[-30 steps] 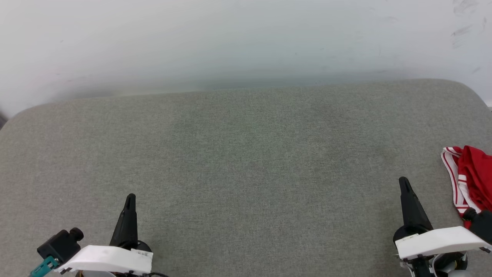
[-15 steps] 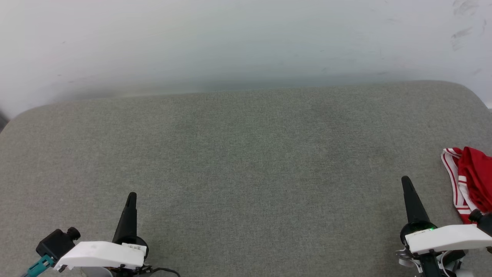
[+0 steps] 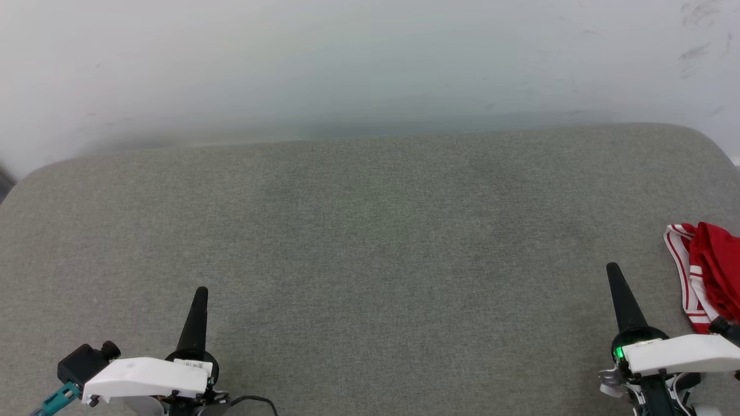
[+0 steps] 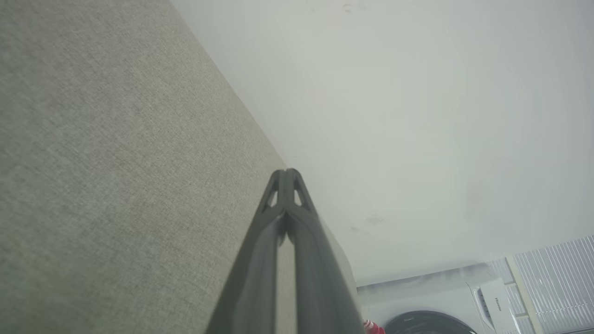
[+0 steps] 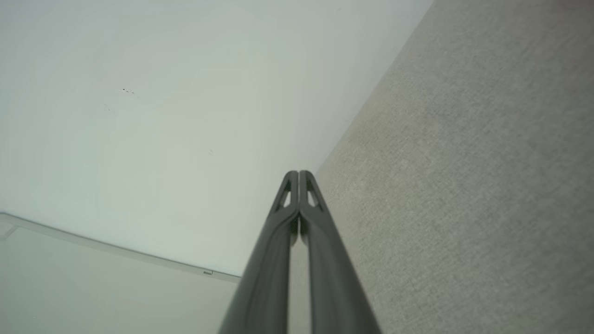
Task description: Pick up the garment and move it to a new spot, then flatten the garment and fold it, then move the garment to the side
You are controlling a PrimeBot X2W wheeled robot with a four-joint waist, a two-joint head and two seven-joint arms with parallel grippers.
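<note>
Both claws are pinched tight, nothing in either! The left claw (image 3: 200, 296) hangs low over the grey fabric counter (image 3: 370, 219), and the right claw (image 3: 613, 271) does likewise, fingers aimed at the pale wall (image 3: 370, 58). The garment (image 3: 712, 263), a crumpled red heap with red-and-white striped trim, lies just right of the right claw, well apart from the left.

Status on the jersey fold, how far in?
Done: nothing confirmable; the red jersey lies bunched at the right edge of the grey cushion, partly out of frame. In hand: nothing; left gripper and right gripper are shut, empty. Left: apparently pick, flatten, fold, set aside.
</note>
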